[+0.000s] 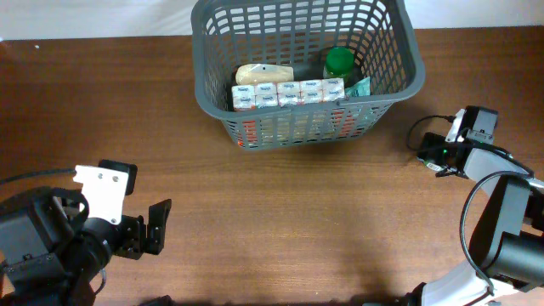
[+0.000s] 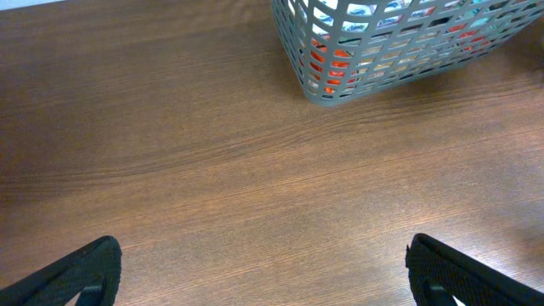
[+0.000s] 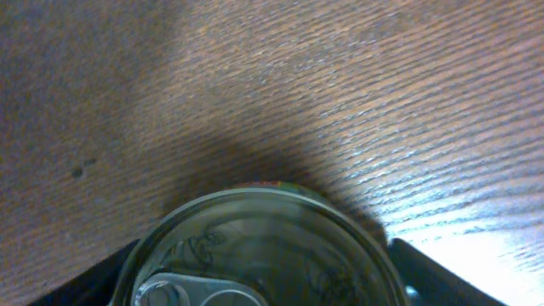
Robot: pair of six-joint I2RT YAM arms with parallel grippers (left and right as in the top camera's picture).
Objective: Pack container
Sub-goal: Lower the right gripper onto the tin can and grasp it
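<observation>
Container far-centre on table, cartons inside. Tin can between right gripper jaws; pinched or not, cannot tell. Left gripper spread, empty. Risk: off-centre grip, can slips or clips container wall.

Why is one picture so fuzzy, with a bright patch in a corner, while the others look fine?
Right wrist view: the tin can sits so close to the lens that its lid blurs; a dark shadow spreads beyond it on the table, and light glares off the wood at lower right. Overhead and left wrist views: even light, crisp grain.
</observation>
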